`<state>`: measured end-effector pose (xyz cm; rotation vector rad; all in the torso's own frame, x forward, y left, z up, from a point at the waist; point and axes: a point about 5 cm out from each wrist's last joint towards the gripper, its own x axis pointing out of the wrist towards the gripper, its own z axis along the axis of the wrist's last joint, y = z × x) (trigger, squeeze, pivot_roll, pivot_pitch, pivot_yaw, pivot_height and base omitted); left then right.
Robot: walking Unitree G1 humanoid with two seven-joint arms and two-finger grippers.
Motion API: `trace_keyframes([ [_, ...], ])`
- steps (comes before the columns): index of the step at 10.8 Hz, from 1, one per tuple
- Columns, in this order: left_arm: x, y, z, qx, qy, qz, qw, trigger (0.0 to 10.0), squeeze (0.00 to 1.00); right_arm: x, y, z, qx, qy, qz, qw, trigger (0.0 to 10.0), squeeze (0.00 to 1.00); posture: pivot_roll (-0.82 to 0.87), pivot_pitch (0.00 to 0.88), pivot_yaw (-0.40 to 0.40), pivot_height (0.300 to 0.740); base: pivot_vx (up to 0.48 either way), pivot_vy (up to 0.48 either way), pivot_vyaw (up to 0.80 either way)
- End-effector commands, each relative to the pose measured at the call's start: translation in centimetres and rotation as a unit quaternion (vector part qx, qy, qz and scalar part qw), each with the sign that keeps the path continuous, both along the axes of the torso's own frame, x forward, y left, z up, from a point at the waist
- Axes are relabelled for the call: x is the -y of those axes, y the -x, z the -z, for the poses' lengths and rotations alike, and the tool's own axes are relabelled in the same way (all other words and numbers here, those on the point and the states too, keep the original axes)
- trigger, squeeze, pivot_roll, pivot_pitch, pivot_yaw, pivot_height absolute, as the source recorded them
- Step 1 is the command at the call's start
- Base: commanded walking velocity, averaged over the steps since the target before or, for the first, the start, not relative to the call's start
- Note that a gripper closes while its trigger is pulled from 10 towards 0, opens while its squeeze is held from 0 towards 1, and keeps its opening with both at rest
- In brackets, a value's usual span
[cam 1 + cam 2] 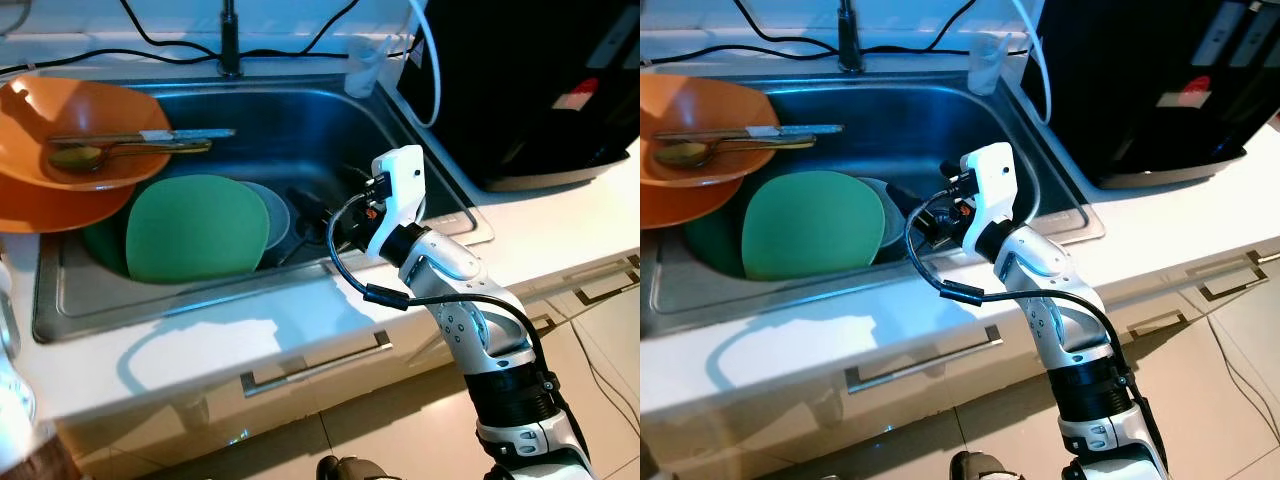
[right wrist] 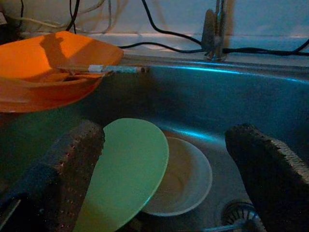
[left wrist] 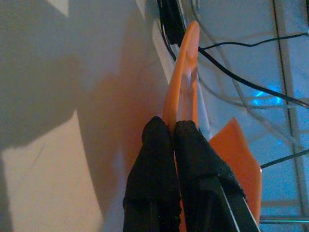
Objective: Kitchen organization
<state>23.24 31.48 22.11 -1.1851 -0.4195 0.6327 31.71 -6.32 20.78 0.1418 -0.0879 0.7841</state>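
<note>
A steel sink (image 1: 300,110) holds a green plate (image 1: 195,228) that leans over a white bowl (image 1: 277,215). An orange bowl (image 1: 60,115) rests on an orange plate (image 1: 50,205) at the sink's left rim, with a knife (image 1: 190,134) and a spoon (image 1: 90,155) lying across it. My right gripper (image 1: 315,222) points nearly level over the sink just right of the white bowl (image 2: 186,176). It is open (image 2: 166,145), with nothing between its fingers (image 2: 77,159). In the left wrist view my left gripper (image 3: 174,126) is shut on the thin rim of an orange dish (image 3: 186,72).
A faucet (image 1: 230,40) stands behind the sink with black cables along the wall. A clear cup (image 1: 365,65) sits at the back right corner. A large black appliance (image 1: 540,80) fills the counter on the right. The drain (image 2: 239,212) lies below the right finger.
</note>
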Motion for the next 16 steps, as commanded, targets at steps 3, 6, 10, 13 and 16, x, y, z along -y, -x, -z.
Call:
trace_keyframes([
  [3, -3.2, -0.5, 6.6, -0.14, 0.055, -0.048, 0.988, 10.0, 0.0, 1.3, 0.2, -0.4, 0.012, 0.003, 0.024, 1.0, 10.0, 0.0, 0.07, 0.172, -0.193, 0.74, 0.0, 0.0, 0.0],
  [6, -4.7, -1.9, 5.5, -0.141, 0.017, -0.045, 0.989, 10.0, 0.0, 1.7, 0.3, -0.3, 0.011, 0.003, 0.035, 0.999, 10.0, 0.0, 0.05, 0.172, -0.176, 0.74, 0.0, 0.0, 0.0],
  [10, -6.6, -2.5, 5.1, -0.173, -0.02, -0.061, 0.983, 10.0, 0.0, 2.2, 0.5, -0.3, 0.011, 0.003, 0.05, 0.999, 10.0, 0.0, 0.03, 0.169, -0.158, 0.74, 0.0, 0.0, 0.0],
  [13, -9.1, -1.5, 5.4, -0.206, -0.037, -0.108, 0.972, 10.0, 0.0, 2.4, 0.6, -0.2, 0.01, 0.002, 0.057, 0.998, 10.0, 0.0, 0.03, 0.169, -0.149, 0.74, 0.0, 0.0, 0.0],
  [16, -11.6, 0.0, 5.5, -0.233, -0.054, -0.146, 0.96, 10.0, 0.0, 2.4, 0.6, -0.2, 0.009, 0.0, 0.059, 0.998, 10.0, 0.0, 0.03, 0.172, -0.148, 0.74, 0.0, 0.0, 0.0],
])
